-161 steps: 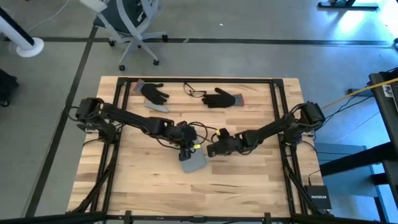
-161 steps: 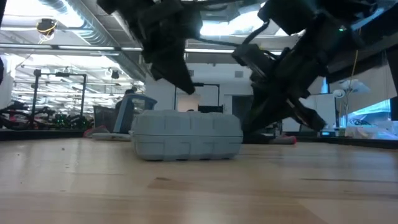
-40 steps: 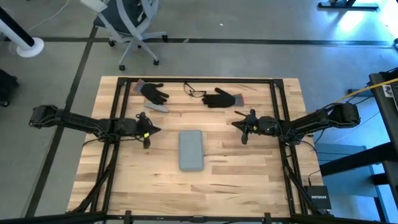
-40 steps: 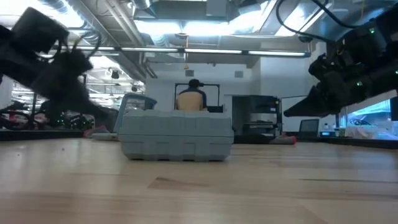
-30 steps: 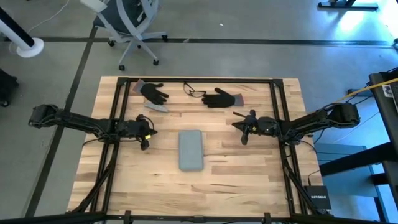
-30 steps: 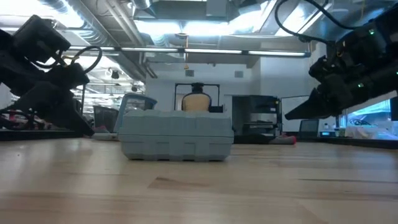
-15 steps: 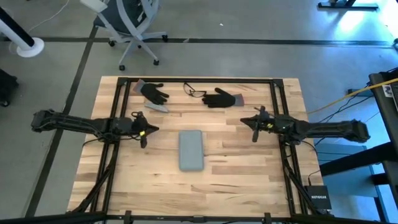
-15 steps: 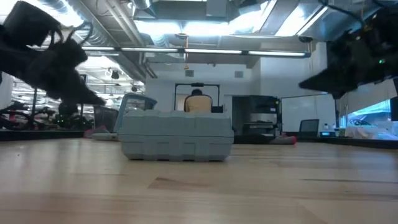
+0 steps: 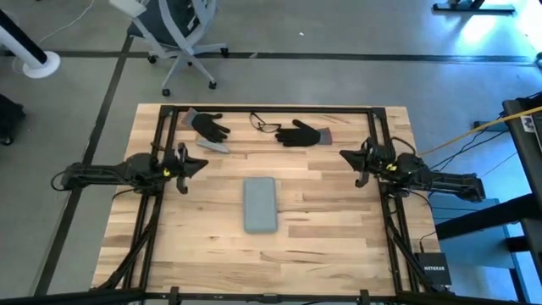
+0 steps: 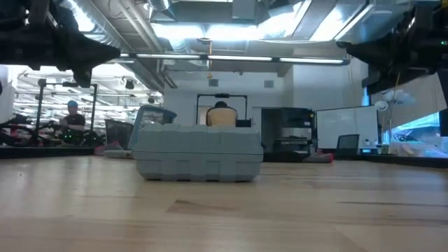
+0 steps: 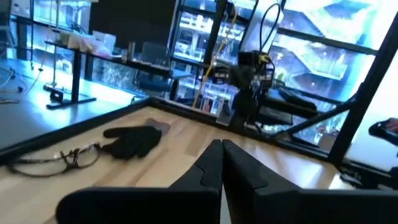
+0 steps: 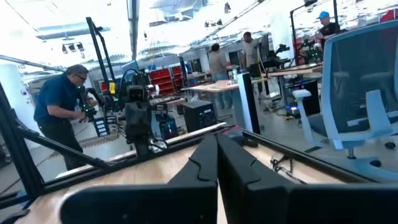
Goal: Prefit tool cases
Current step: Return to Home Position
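1. The grey-blue tool case (image 9: 260,204) lies shut and flat near the middle of the desk (image 9: 330,246), its long side running from the far edge toward the near edge.
2. In the low view the case rests on the wood with a ribbed side wall toward the camera, both halves closed together.
3. The left gripper (image 9: 200,163) hangs over the left part of the desk, pointing toward the middle, well apart from the case. In its wrist view the two dark fingers (image 11: 211,163) are pressed together and hold nothing.
4. The right gripper (image 9: 347,157) hangs over the right part of the desk, pointing toward the middle, also well apart from the case. Its fingers (image 12: 205,155) are likewise pressed together and empty.
5. The case lies between the two grippers, a little nearer the front edge than either, and touches neither.
6. Two black gloves lie near the far edge: one (image 9: 209,125) on the left, the other (image 9: 298,133) on the right, with a pair of glasses (image 9: 265,124) between them.
7. An office chair (image 9: 178,34) stands on the floor beyond the far edge of the desk.
8. Beyond the desk, a person in a blue shirt (image 12: 59,118) stands in the room, and a seated person in a yellow top (image 10: 220,115) shows above the case in the low view.
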Action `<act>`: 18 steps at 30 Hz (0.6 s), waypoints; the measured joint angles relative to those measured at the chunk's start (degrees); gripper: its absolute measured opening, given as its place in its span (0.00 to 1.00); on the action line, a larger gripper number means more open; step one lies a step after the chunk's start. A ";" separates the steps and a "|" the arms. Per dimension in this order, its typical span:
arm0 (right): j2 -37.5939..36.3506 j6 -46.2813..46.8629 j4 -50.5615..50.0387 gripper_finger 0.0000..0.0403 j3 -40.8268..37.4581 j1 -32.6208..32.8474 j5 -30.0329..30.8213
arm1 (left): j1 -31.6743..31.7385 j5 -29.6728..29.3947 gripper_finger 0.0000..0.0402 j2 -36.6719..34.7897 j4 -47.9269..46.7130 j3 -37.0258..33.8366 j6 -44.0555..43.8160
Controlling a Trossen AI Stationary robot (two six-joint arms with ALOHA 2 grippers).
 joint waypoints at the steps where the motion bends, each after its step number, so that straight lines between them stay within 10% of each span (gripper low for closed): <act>1: 0.06 -0.02 -0.48 0.00 0.00 0.00 -0.02 | -0.02 0.00 0.00 0.02 -0.72 0.00 0.02; 18: 0.44 0.11 -1.10 0.00 0.00 0.02 -0.02 | -0.77 0.22 0.00 0.50 -1.50 0.00 0.02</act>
